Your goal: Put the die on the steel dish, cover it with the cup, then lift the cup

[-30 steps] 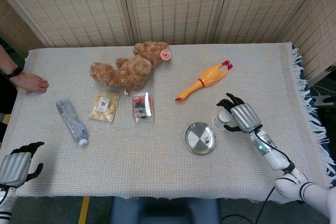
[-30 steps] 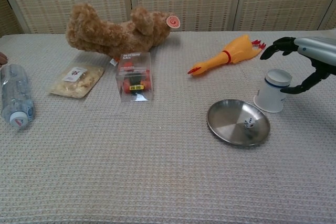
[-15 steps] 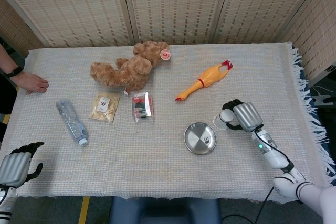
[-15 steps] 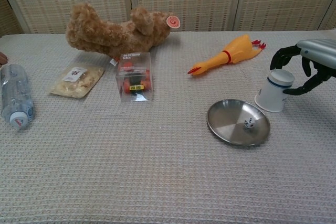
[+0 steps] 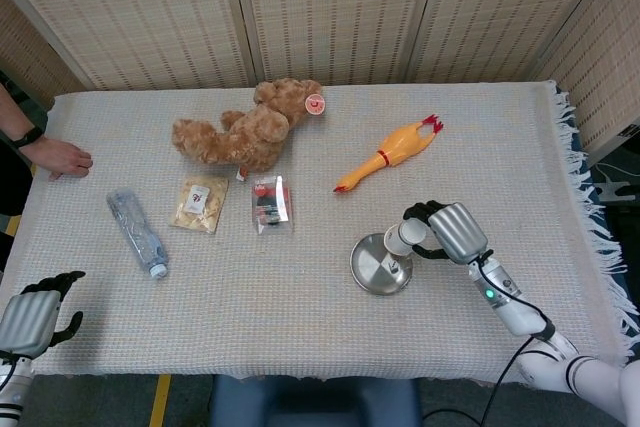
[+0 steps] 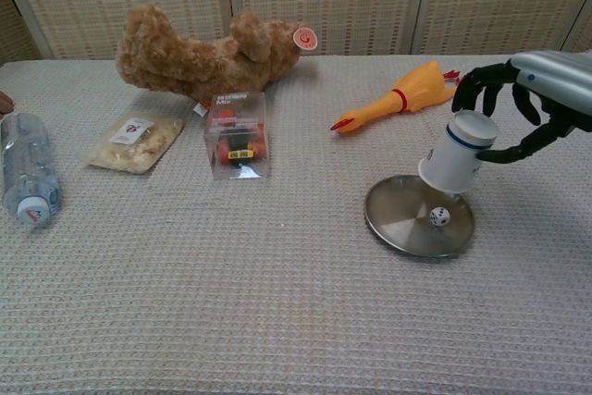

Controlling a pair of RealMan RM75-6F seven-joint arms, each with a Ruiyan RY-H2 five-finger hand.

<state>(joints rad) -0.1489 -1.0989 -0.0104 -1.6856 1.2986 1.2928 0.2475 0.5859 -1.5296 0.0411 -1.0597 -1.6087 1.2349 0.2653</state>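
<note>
Now my right hand (image 6: 532,104) grips the upturned cup (image 6: 455,153), tilted over the dish (image 6: 393,219); I should level it and centre it above the die (image 6: 439,216).

White cup (image 6: 455,155) with a dark blue band near its upturned base, held by the right hand (image 6: 524,99) — silver-grey back, black fingers. Below it the steel dish (image 6: 404,217) gleams silvery grey, and on it the die (image 6: 439,216), white with dark pips. At ten o'clock from the dish in the chest view, a clear box (image 6: 237,133) showing orange and black inside; past it a tan snack packet (image 6: 136,143) with a white label. At twelve o'clock the rubber chicken (image 6: 400,99) — yellow, red comb and collar. The teddy bear (image 6: 208,55) is golden brown with a red-and-white tag. A clear bottle (image 6: 24,169), white-capped. The tablecloth (image 6: 231,293) is pale beige, waffle-textured. The left hand (image 5: 35,315): silver and black.
</note>
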